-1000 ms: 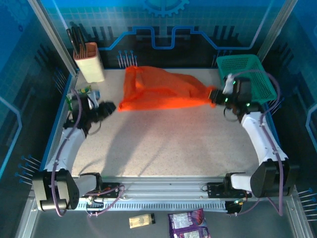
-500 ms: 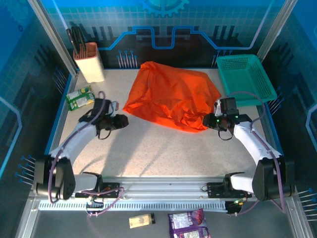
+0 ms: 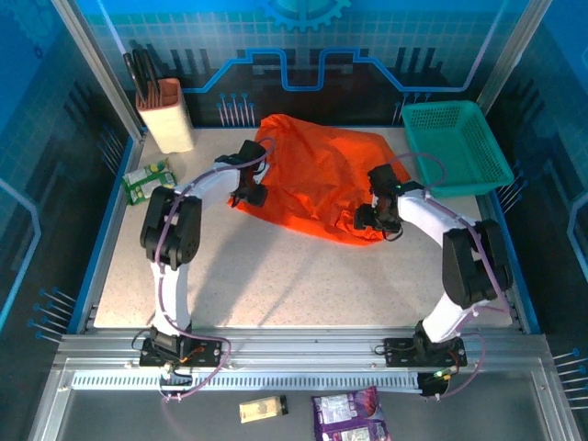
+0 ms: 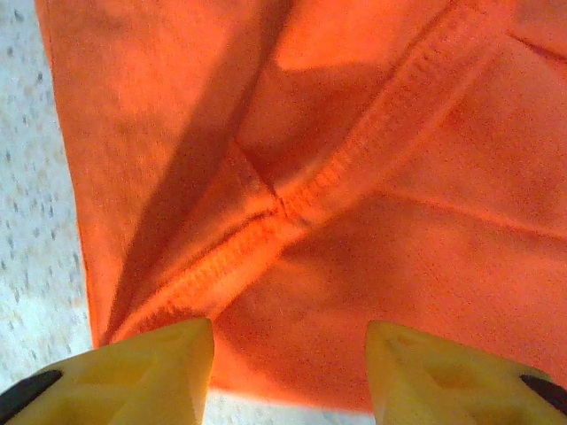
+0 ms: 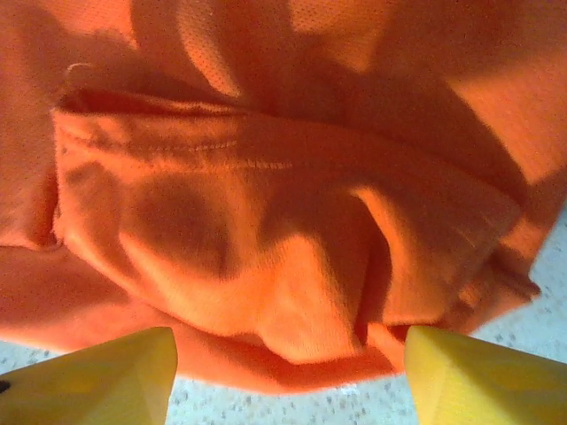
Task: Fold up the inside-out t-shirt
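The inside-out t-shirt (image 3: pixel 322 175) lies crumpled at the back middle of the table, bright orange-red. My left gripper (image 3: pixel 250 194) is at its left edge, open. In the left wrist view the yellow fingertips (image 4: pixel 151 367) stand apart over a hem seam of the t-shirt (image 4: pixel 310 190), close to the cloth's edge, with nothing pinched. My right gripper (image 3: pixel 367 219) is at the shirt's near right corner, also open. In the right wrist view its fingertips (image 5: pixel 483 376) stand wide on either side of a bunched fold of the t-shirt (image 5: pixel 292 266), just above the speckled table.
A teal mesh basket (image 3: pixel 457 140) stands at the back right, close to the right arm. A cream holder with dark handles (image 3: pixel 165 115) stands at the back left, with a green packet (image 3: pixel 147 180) in front of it. Bare table (image 3: pixel 303 276) stretches in front of the shirt.
The shirt went from stretched near the basket to lying crumpled on the table. Both arms swung in to its edges. Both grippers' jaws widened.
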Robot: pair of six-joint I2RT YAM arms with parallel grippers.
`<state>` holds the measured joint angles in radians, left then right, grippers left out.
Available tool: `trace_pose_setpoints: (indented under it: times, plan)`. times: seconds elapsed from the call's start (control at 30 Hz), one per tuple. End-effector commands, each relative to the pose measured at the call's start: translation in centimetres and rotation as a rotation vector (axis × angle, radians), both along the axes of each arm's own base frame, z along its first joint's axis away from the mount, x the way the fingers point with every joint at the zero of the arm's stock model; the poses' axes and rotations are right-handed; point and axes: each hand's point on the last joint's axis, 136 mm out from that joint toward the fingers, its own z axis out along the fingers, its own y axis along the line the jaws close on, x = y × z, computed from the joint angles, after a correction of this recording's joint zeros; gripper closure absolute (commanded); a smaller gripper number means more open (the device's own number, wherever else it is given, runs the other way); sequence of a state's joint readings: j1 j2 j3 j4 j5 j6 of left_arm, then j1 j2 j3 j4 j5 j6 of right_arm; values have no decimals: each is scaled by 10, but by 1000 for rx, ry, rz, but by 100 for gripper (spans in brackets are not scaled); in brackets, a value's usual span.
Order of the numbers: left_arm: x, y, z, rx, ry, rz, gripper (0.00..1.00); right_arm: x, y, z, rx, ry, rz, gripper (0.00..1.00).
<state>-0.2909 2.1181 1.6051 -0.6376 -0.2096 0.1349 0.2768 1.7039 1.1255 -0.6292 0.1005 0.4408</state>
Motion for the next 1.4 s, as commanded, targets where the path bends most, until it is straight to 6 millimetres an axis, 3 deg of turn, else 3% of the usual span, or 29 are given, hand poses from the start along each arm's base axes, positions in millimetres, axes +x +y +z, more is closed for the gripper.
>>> trace_pose_setpoints:
  times: [0.0,0.13,0.2,0.37,0.43,0.53,0.73,0.87,1.0,1.13,1.3,1.37]
  plan:
    - [2,14,-13,126,64,-57,50,3,2,-15,-45,61,29,30]
    - [14,29,-20,238,51,-68,48,-1,-5,-24,-90,95,26,34]
    - [16,34,-24,273,58,-78,48,-3,-10,-26,-99,100,20,40]
    - [18,46,-30,288,72,-54,52,-10,-28,-23,-116,99,-6,77]
    - [18,49,-29,286,65,-46,58,-12,-36,-18,-118,87,-18,90]
    - [17,52,-22,270,51,-33,71,-14,-50,-7,-115,59,-43,100]
    - [6,49,12,165,-8,27,94,-21,-78,19,-97,1,-111,100]
    - [-18,34,42,-137,-41,149,100,-33,-88,27,-69,-19,-154,100]
    - [-63,27,62,-561,-34,315,100,-48,-91,24,-38,-15,-184,100]
    - [-113,53,59,-991,-30,628,100,-63,-90,12,-15,21,-206,100]
    - [-165,53,37,-1033,27,759,91,-76,-86,-2,-1,62,-211,100]
    - [-175,54,34,-1018,22,768,79,-78,-84,-2,7,69,-209,100]
